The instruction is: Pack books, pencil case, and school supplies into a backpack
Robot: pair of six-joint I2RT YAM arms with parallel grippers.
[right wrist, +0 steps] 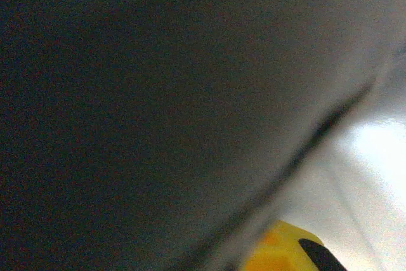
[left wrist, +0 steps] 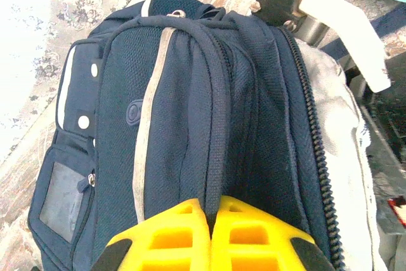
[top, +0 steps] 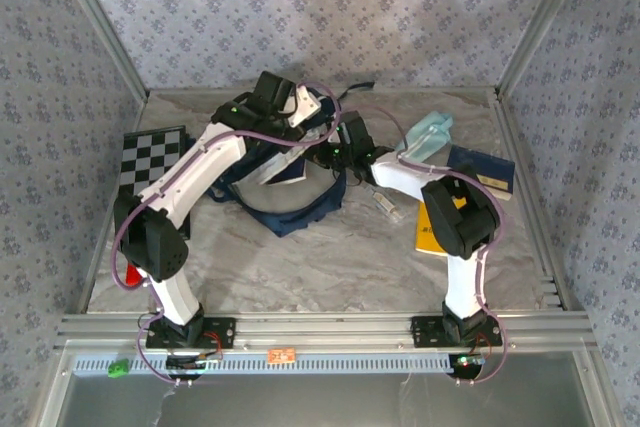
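The left gripper (left wrist: 210, 236) is clamped together on a raised navy fabric ridge of the backpack (left wrist: 171, 125), whose body extends directly ahead of it. The right gripper (top: 342, 150) sits at the backpack opening, just beside the left gripper; whether it is apart or together cannot be determined. The pencil case (top: 426, 134), navy book (top: 483, 169) and yellow book (top: 430, 232) lie to its right.

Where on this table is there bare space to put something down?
The widest bare tabletop lies at the near edge, between the two arm bases and in front of the backpack. A smaller strip runs behind the checkered board along the far wall. It is crowded on the right, where the pencil case, navy book and yellow book lie close together.
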